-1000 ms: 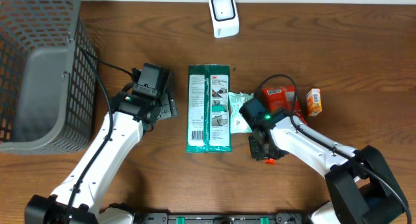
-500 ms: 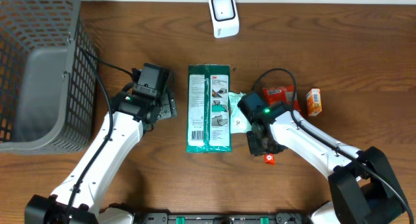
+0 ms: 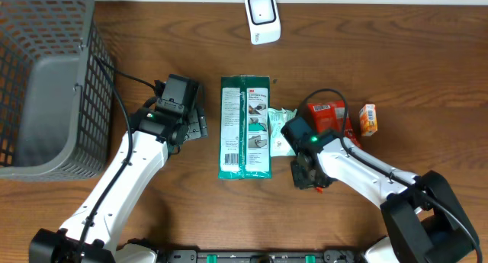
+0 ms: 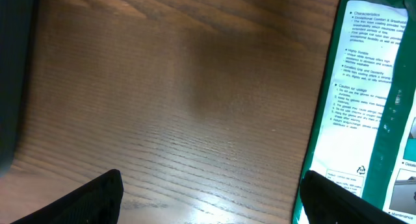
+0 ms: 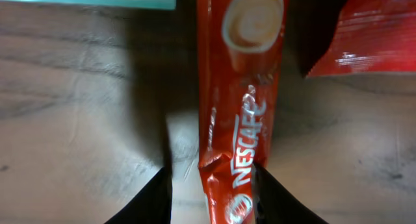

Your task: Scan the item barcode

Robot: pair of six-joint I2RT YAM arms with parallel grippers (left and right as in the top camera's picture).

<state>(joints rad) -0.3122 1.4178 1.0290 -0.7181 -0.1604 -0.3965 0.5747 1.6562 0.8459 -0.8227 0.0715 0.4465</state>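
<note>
A red Nescafe stick sachet (image 5: 237,107) runs lengthwise between the jaws of my right gripper (image 5: 213,175), crumpled but not yet pinched. The right jaw presses on it and the left stands a sliver off. From overhead, this gripper (image 3: 309,175) is low at the front centre-right and covers most of the sachet. The white barcode scanner (image 3: 261,17) stands at the far edge. My left gripper (image 3: 200,124) rests left of a green 3M pack (image 3: 245,127). Its wide-open jaws (image 4: 211,191) hold nothing over bare wood, with the pack's edge (image 4: 377,87) by the right one.
A grey mesh basket (image 3: 95,103) fills the far left. A red pouch (image 3: 329,114) and a small orange box (image 3: 368,119) lie behind my right arm. A teal and white packet (image 3: 280,129) sits between the green pack and the right gripper.
My right gripper shifted slightly left without the sachet, then came back a little to the right. The left arm has not moved.
</note>
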